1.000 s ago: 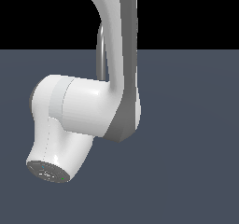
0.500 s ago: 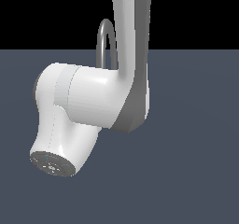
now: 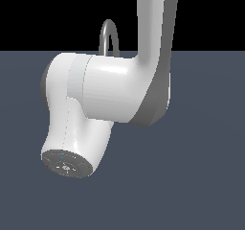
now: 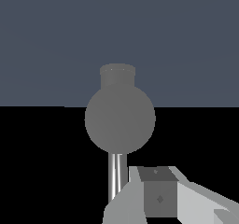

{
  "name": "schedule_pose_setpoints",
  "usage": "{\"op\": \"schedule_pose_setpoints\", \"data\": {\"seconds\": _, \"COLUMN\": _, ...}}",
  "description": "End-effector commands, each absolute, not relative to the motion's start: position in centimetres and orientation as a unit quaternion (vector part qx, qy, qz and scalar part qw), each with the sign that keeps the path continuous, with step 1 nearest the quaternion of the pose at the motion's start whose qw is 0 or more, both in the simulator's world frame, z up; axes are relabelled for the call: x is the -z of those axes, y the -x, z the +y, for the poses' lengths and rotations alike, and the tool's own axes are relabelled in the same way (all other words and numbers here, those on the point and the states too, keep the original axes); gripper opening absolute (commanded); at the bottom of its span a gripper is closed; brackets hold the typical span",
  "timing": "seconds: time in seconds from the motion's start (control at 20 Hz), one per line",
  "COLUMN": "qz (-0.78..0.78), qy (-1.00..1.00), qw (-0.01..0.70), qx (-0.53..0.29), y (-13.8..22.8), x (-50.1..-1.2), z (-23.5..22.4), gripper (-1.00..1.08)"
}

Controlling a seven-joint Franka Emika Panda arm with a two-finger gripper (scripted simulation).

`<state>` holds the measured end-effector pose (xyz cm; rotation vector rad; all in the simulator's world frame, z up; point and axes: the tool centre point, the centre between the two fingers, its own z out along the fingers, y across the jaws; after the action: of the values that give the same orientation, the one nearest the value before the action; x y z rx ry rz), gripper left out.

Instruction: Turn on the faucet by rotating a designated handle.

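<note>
The big white robot arm [image 3: 105,95] fills the exterior view, its elbow bulging across the middle and its round end cap [image 3: 66,164] hanging down at about seven o'clock. Behind it, at roughly twelve o'clock just above the arm's upper edge, only the top of the faucet [image 3: 108,32] peeks out: a thin grey curved loop against the black backdrop, where the dark blue-grey floor [image 3: 206,176] meets the horizon. The rest of the faucet is hidden behind the arm here. Over to the wrist view: the faucet [image 4: 120,118] sits dead centre, seen end on as a round grey ball with a short thick cylinder at twelve o'clock and a slim bright rod dropping away at six o'clock. Whether that rod is the handle or the spout, I cannot tell from this angle. The gripper [image 4: 161,197] shows as pale grey blocks at about five o'clock, close beside the rod, but touching or not is unclear. Its fingertips are in view, but how far apart they stand I cannot tell.
</note>
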<state>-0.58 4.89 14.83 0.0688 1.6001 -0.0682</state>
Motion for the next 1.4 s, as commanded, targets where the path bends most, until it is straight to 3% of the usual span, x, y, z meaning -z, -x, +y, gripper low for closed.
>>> {"op": "schedule_pose_setpoints", "data": {"seconds": 0.0, "qz": 0.706, "qy": -0.042, "qw": 0.706, "qx": 0.044, "y": 0.5, "x": -16.7, "z": 2.3, "gripper": -1.00}}
{"op": "schedule_pose_setpoints", "data": {"seconds": 0.1, "qz": 0.716, "qy": -0.032, "qw": 0.697, "qx": 0.029, "y": 0.8, "x": -15.3, "z": 4.6, "gripper": -1.00}}
{"op": "schedule_pose_setpoints", "data": {"seconds": 0.65, "qz": 0.706, "qy": -0.041, "qw": 0.705, "qx": 0.043, "y": 0.9, "x": -14.6, "z": -1.4, "gripper": -1.00}}
{"op": "schedule_pose_setpoints", "data": {"seconds": 0.7, "qz": 0.706, "qy": -0.041, "qw": 0.705, "qx": 0.043, "y": 0.9, "x": -14.6, "z": -1.4, "gripper": -1.00}}
{"op": "schedule_pose_setpoints", "data": {"seconds": 0.75, "qz": 0.704, "qy": -0.056, "qw": 0.708, "qx": 0.033, "y": 0.9, "x": -15.3, "z": 2.3, "gripper": -1.00}}
{"op": "schedule_pose_setpoints", "data": {"seconds": 1.35, "qz": 0.705, "qy": -0.046, "qw": 0.706, "qx": 0.040, "y": 1.1, "x": -11.8, "z": -1.2, "gripper": -1.00}}
